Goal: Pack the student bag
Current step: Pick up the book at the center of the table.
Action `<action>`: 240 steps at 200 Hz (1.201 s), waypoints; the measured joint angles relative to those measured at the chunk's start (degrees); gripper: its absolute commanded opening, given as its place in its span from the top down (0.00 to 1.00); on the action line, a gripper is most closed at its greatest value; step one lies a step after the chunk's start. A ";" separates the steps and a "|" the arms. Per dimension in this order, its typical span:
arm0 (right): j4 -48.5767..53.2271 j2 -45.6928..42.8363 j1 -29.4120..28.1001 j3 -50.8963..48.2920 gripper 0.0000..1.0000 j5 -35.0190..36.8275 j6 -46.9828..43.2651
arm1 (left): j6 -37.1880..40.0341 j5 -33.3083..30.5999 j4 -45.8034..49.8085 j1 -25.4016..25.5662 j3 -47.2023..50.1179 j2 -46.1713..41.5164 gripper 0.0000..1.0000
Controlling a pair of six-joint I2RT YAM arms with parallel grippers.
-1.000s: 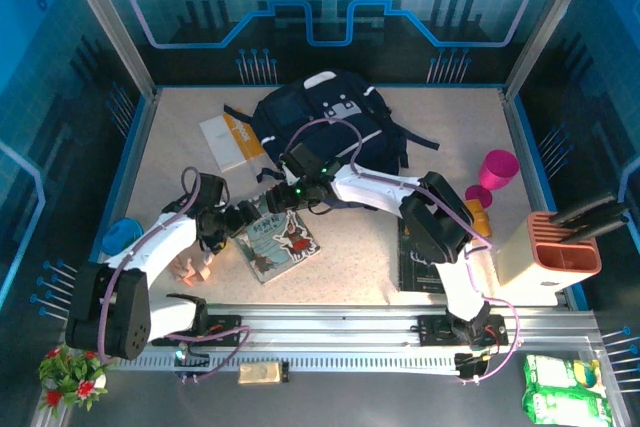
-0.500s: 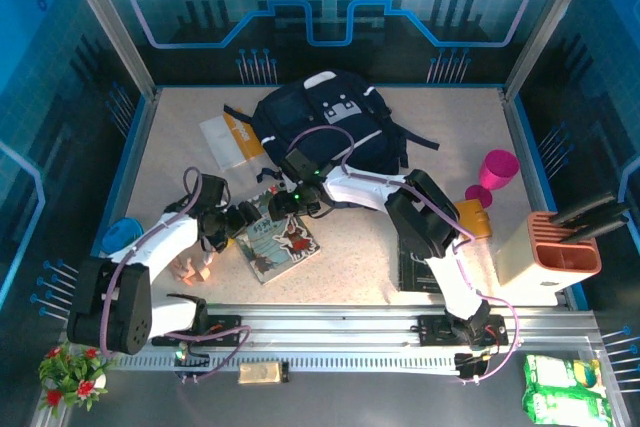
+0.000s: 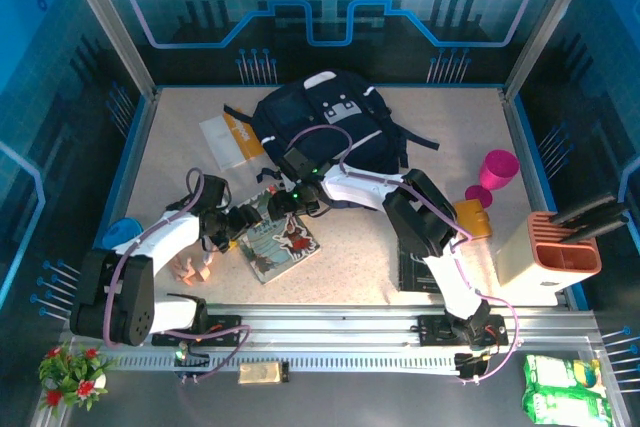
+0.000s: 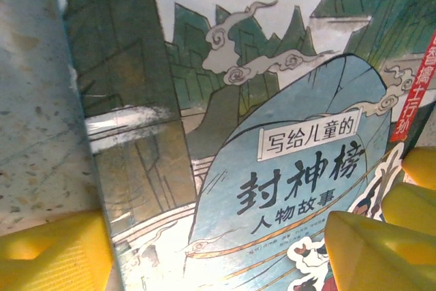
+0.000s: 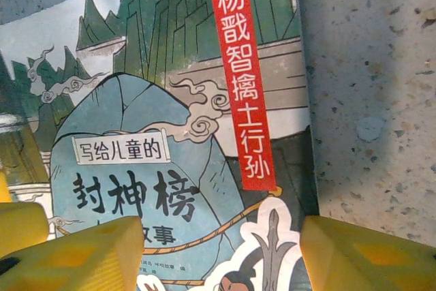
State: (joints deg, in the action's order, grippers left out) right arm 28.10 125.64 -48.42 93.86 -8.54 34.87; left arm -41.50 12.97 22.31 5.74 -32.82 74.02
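Observation:
The student bag (image 3: 325, 132), dark navy with white patches, lies at the back centre of the table. In front of it a picture book (image 3: 281, 245) lies flat, its blue-grey cover carrying Chinese titles (image 4: 300, 161) and a red strip (image 5: 244, 80). My left gripper (image 3: 250, 219) comes at the book's upper left corner and is open (image 4: 214, 257), one yellow finger (image 4: 54, 253) off the book's edge, the other (image 4: 378, 250) over the cover. My right gripper (image 3: 279, 204) hangs over the book's top edge, open (image 5: 221, 257), its fingers (image 5: 75, 257) astride the cover's right part.
A white and orange book (image 3: 232, 139) lies left of the bag. A dark book (image 3: 413, 259) sits under the right arm. A pink cup (image 3: 497, 169), an orange block (image 3: 473, 217) and a slotted holder (image 3: 556, 247) stand at right. A blue object (image 3: 122, 235) and a small figure (image 3: 195, 267) sit at left.
The left gripper's jaws have narrowed and it has crept closer to the book's corner. The right arm's elbow has swung left, bringing its gripper a little lower over the book.

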 measured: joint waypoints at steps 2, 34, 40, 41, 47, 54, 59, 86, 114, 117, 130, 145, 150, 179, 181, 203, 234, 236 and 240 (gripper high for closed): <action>0.02 0.00 0.00 0.00 0.36 0.09 0.00 | 0.07 0.07 0.07 0.00 0.00 -0.17 0.28; 0.55 0.15 0.00 0.31 0.37 0.79 0.04 | 1.03 1.92 0.28 0.00 -0.02 -5.62 0.40; 0.63 0.17 0.00 0.33 0.38 0.98 0.07 | 1.09 2.40 0.15 0.00 -0.02 -6.86 0.42; 0.63 0.17 0.00 0.33 0.38 0.98 0.04 | 1.05 2.45 0.11 0.00 -0.02 -7.02 0.43; 0.72 0.20 0.00 0.33 0.38 1.16 0.09 | 1.11 2.93 -0.09 0.00 -0.02 -7.89 0.45; 0.81 0.22 0.00 0.33 0.38 1.29 0.15 | 0.98 3.54 -0.55 0.00 -0.02 -8.63 0.47; 0.81 0.24 0.02 0.35 0.38 1.44 0.20 | 1.03 4.04 -1.07 0.00 -0.02 -8.90 0.48; 0.87 0.28 0.04 0.37 0.38 1.66 0.24 | 0.35 6.27 -4.15 0.00 0.37 -8.11 0.55; 0.90 0.28 0.04 0.37 0.39 1.66 0.24 | -0.59 7.63 -5.97 0.00 0.42 -4.44 0.62; 0.90 0.28 0.04 0.37 0.39 1.66 0.24 | -0.55 7.74 -6.05 0.00 0.42 -4.02 0.63; 0.92 0.28 0.04 0.37 0.39 1.68 0.24 | -0.61 7.91 -6.21 0.00 0.42 -2.75 0.67; 0.96 0.28 0.07 0.37 0.39 1.84 0.24 | -0.55 7.85 -6.12 0.00 0.42 -2.34 0.72; 0.96 0.28 0.07 0.37 0.39 1.90 0.24 | -0.57 7.65 -6.05 0.00 0.39 -2.34 0.74; 1.01 0.15 0.11 0.37 0.39 2.08 0.20 | -0.02 5.35 -3.65 0.02 -0.20 -2.40 0.93; 1.01 0.09 0.11 0.37 0.39 2.08 0.17 | -0.24 5.20 -3.43 0.04 -0.33 -2.43 0.94; 1.03 -1.33 0.42 -0.76 0.38 2.58 -0.02 | 0.48 2.03 0.28 0.09 -2.34 -4.13 1.00; -0.20 -9.11 2.19 -6.49 0.32 3.43 0.02 | 1.14 -2.49 5.55 0.04 -6.29 -9.07 1.00; -0.42 -9.79 2.34 -6.91 0.32 3.61 0.13 | 1.16 -2.75 5.86 0.04 -6.64 -9.46 1.00; -1.03 -11.37 2.64 -7.93 0.30 3.56 0.11 | 1.16 -3.15 6.29 0.04 -7.13 -10.03 1.00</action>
State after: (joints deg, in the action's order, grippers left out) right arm 27.07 114.28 -45.78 85.93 -4.97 34.98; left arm -40.34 9.82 28.60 5.78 -39.94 63.99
